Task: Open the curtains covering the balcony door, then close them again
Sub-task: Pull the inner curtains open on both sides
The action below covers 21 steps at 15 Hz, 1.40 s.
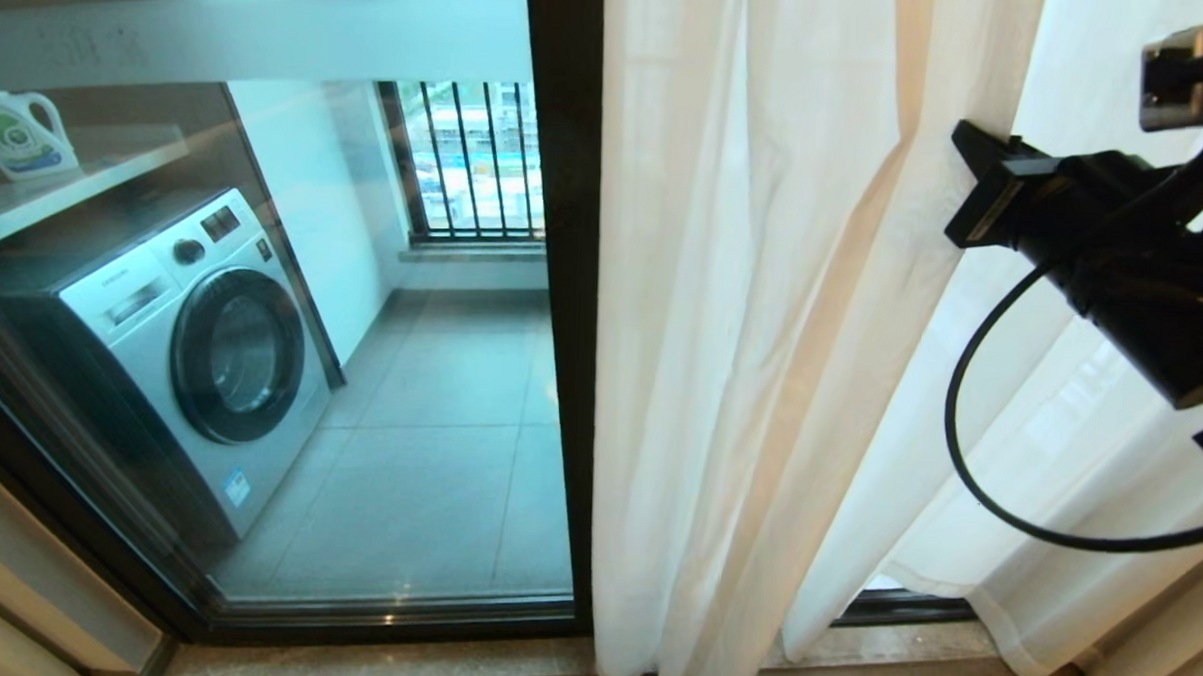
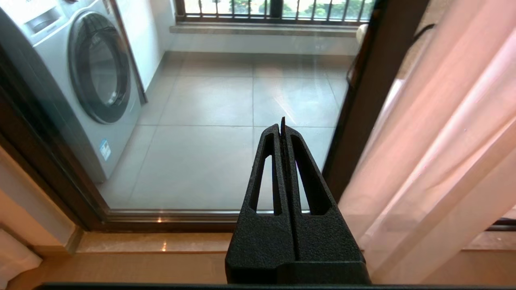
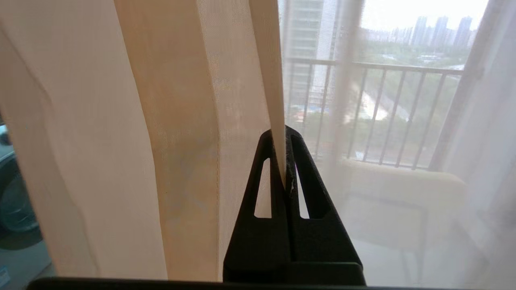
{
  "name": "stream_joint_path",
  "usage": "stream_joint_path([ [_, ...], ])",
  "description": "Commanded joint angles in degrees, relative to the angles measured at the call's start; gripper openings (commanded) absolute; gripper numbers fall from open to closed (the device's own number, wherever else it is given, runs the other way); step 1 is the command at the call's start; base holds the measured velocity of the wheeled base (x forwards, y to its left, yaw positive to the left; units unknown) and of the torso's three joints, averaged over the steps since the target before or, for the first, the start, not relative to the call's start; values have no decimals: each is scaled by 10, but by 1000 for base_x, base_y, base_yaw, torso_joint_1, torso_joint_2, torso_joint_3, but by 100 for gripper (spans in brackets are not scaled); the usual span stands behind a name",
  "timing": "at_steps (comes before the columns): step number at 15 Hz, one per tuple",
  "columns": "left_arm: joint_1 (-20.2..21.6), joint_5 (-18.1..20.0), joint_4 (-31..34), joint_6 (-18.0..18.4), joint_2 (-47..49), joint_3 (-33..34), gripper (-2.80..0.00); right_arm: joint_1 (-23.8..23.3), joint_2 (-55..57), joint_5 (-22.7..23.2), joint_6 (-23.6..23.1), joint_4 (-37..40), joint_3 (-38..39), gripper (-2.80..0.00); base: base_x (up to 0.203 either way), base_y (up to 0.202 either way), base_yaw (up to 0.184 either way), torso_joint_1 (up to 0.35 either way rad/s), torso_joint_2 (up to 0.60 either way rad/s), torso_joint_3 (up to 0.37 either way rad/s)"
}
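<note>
Right wrist view shows the right gripper [image 3: 284,139], jaws clamped on a vertical fold of the curtains [image 3: 161,121]. The uncovered balcony door [image 1: 410,371] glass lies toward the robot's left. The left gripper [image 2: 282,127] is moving, jaws together.

Right arm [image 1: 1144,267]: extended in from the right side of the head view at raised height, black wrist housing with a looped black cable [image 1: 968,431] beneath it. Right gripper [image 3: 282,141]: fingers pressed together, pinching a fold of the sheer curtain [image 3: 266,80] between the tips. Left gripper [image 2: 282,129]: fingers fully together, tips touching, nothing between them, pointed forward, about level. Left arm does not appear in the head view.
</note>
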<state>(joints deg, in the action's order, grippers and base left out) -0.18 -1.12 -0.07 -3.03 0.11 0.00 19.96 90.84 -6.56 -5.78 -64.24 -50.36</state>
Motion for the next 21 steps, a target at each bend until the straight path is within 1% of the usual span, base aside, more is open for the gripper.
stream_joint_path([
  [1,1,0,0,0,0,0,-280,-3,-1,0,0,-4,0,-280,0,-190,2,0,6,2],
  [21,1,0,0,0,0,0,-280,-11,-1,0,-1,-4,-1,-280,0,-189,1,3,4,2],
])
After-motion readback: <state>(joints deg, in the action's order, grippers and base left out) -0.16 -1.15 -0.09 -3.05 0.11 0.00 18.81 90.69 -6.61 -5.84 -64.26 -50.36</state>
